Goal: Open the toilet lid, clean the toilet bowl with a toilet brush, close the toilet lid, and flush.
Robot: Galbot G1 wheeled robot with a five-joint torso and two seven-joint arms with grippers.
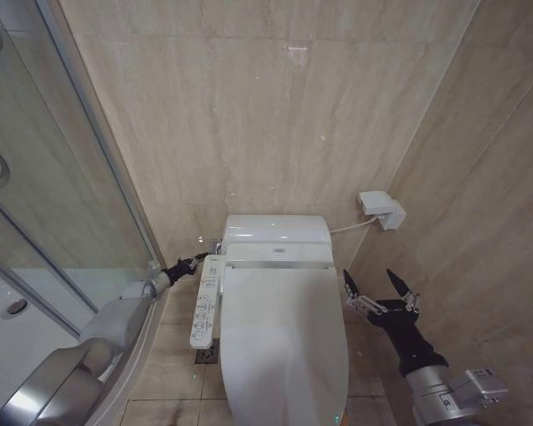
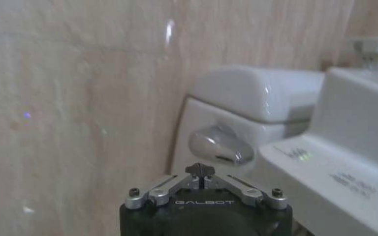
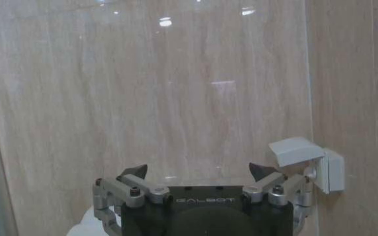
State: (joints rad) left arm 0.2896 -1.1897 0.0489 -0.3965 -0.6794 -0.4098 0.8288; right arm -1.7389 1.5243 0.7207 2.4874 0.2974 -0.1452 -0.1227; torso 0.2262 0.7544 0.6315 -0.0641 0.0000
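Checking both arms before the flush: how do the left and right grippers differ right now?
The left gripper is shut, its tips together, while the right gripper is spread open. The left one reaches beside the tank, just short of the chrome flush lever; the right one hangs in free space beside the closed toilet lid, touching nothing. Both hold nothing.

toilet bowl — fully hidden under the shut toilet lid | lid's front end cut off by head view's bottom edge | control panel labels too small to read | left wrist view: chrome flush lever blurred — panel print unreadable
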